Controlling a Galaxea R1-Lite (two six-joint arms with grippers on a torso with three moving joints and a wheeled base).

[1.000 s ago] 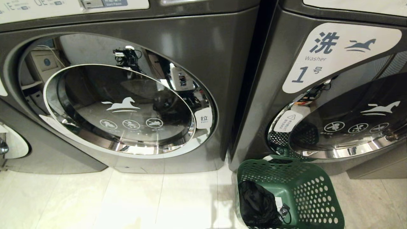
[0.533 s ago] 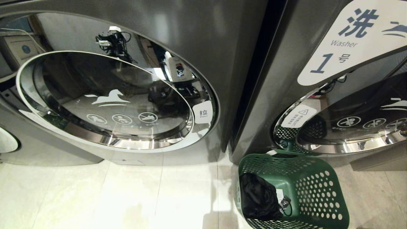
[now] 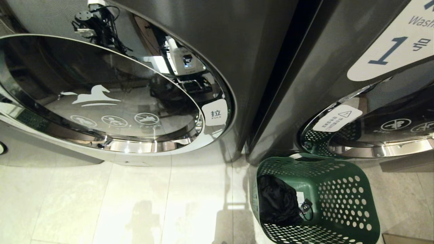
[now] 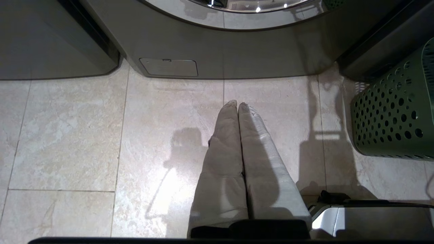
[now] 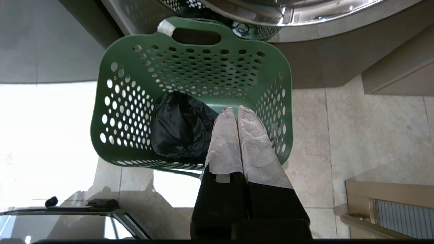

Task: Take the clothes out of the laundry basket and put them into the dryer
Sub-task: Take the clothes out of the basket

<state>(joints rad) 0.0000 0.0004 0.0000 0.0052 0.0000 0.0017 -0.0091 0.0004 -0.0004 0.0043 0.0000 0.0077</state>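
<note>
Clothes (image 5: pixel 179 128) lie in the green basket (image 5: pixel 203 71) under the right hand (image 5: pixel 236 109) (fingers pressed together, empty).

Left gripper (image 4: pixel 237 104) held over floor tiles (image 4: pixel 67 135), fingers pressed together. Right gripper (image 5: pixel 236 108) held above green basket (image 5: pixel 135 67), fingers closed, empty.

You have open tiled floor (image 3: pixel 135 203) in front of the left machine, but its round door (image 3: pixel 101 95) is closed and blocks the drum. The green laundry basket (image 3: pixel 339 203) sits on the floor against the right machine's base, its top open, so a hand can drop in from above. The black clothes (image 3: pixel 276 203) lie against the basket's left wall.
</note>
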